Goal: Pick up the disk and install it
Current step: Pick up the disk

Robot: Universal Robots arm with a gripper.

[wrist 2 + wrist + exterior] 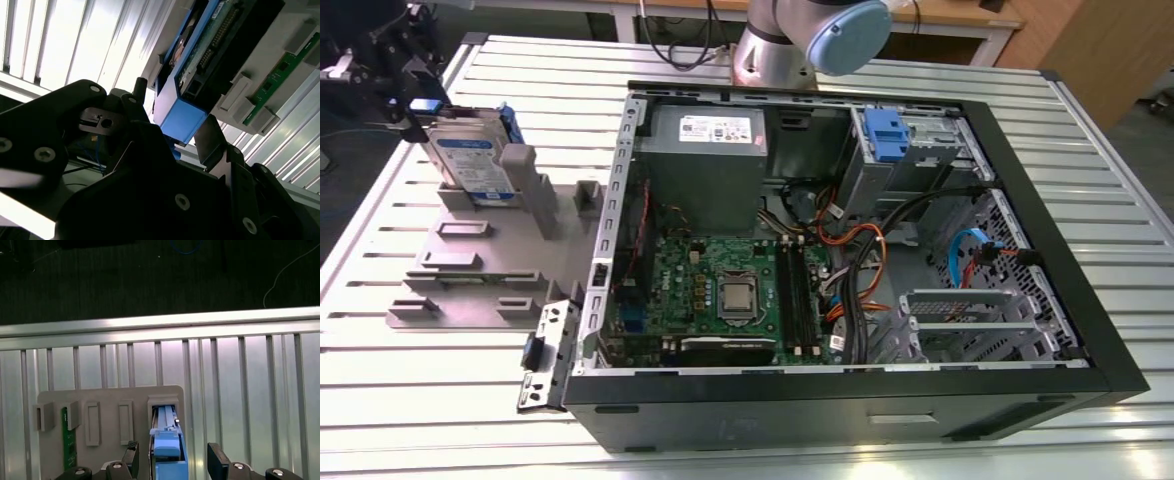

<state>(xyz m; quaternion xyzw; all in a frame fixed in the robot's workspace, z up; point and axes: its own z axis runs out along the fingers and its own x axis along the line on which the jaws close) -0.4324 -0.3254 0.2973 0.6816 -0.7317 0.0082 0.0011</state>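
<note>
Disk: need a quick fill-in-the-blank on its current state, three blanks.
1. The disk stands on edge in a grey holder, ___ the case.
2. The end effector straddles the disk with a gap on each side, so it is ___.
3. The carrier framing the disk is ___ in colour.
Missing words: outside; open; blue.

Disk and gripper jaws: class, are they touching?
Apart. The first wrist view shows the disk standing between the open jaws of the gripper, with a clear gap on each side.
</note>
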